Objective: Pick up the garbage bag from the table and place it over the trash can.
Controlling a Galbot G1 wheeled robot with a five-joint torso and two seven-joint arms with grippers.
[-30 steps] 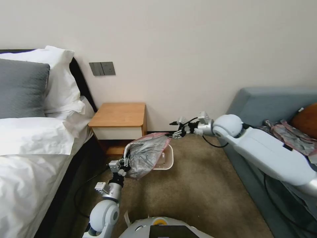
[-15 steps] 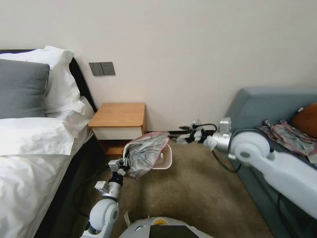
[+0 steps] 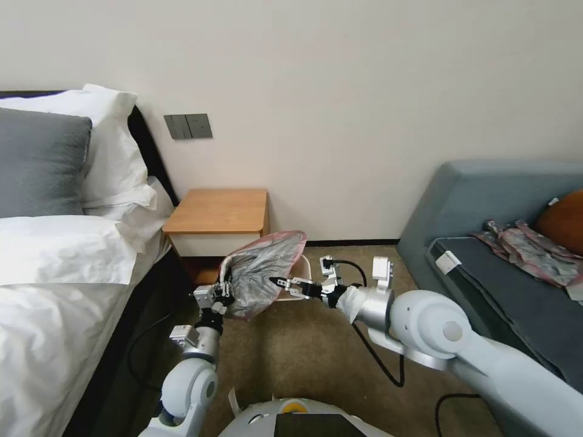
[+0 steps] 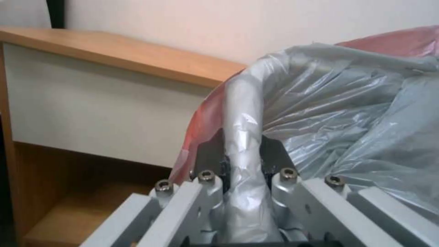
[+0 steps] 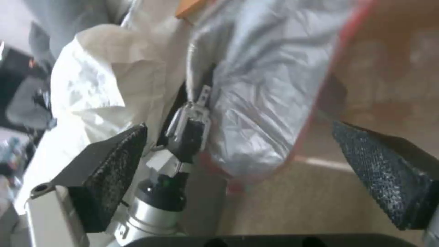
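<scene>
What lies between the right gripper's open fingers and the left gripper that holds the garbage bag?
The garbage bag itself hangs between the right gripper and the left gripper, as the head view and right wrist view show.

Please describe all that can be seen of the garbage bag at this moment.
The garbage bag is thin, crinkled, translucent grey-silver plastic with a pink edge. It hangs in the air, puffed out, in front of the table and above the trash can. The left gripper is shut on a bunched fold of it. The right gripper, open, points at its side.
</scene>
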